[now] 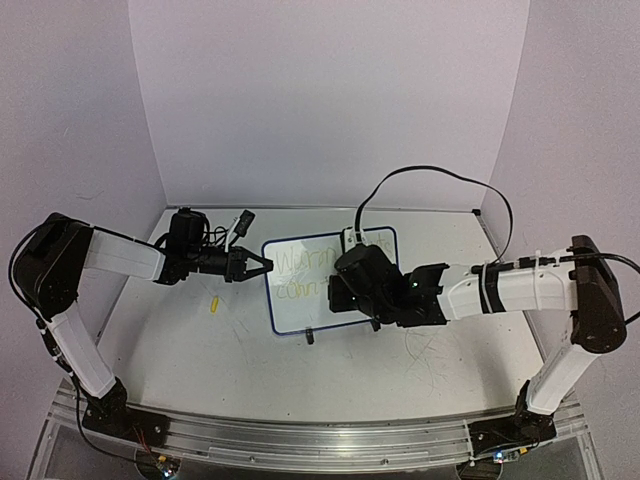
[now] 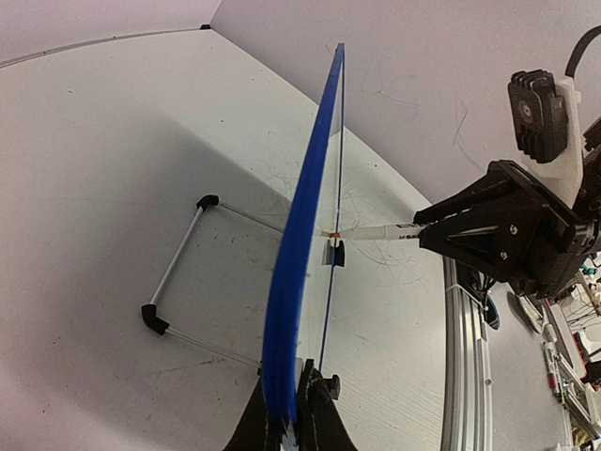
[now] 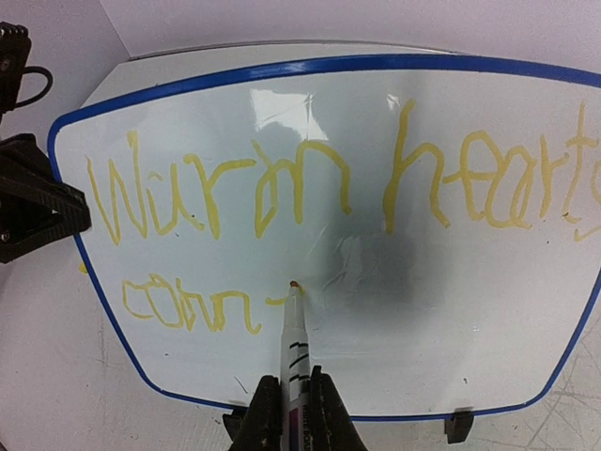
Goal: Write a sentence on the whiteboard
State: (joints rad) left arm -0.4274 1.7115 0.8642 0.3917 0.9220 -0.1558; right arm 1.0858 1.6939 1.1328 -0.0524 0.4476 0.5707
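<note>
The whiteboard (image 1: 300,300) stands upright mid-table on small black feet, blue-framed (image 2: 300,272). My left gripper (image 1: 262,265) is shut on its left edge, its fingers (image 2: 324,418) pinching the blue frame. The sentence (image 3: 310,188) is in yellow: "Warm hearts" on top, and a shorter word below at the left (image 3: 188,305). My right gripper (image 3: 291,404) is shut on a white marker (image 3: 296,338). The marker's tip touches the whiteboard (image 3: 423,319) just right of the lower word. From the side, the marker (image 2: 371,232) meets the board face and the right gripper (image 2: 441,230) is behind it.
A small yellow piece (image 1: 212,303) lies on the table left of the board. A wire stand (image 2: 178,272) props the board from behind. A black foot (image 3: 457,425) sits under the board's lower right edge. An aluminium rail (image 1: 300,440) runs along the near table edge.
</note>
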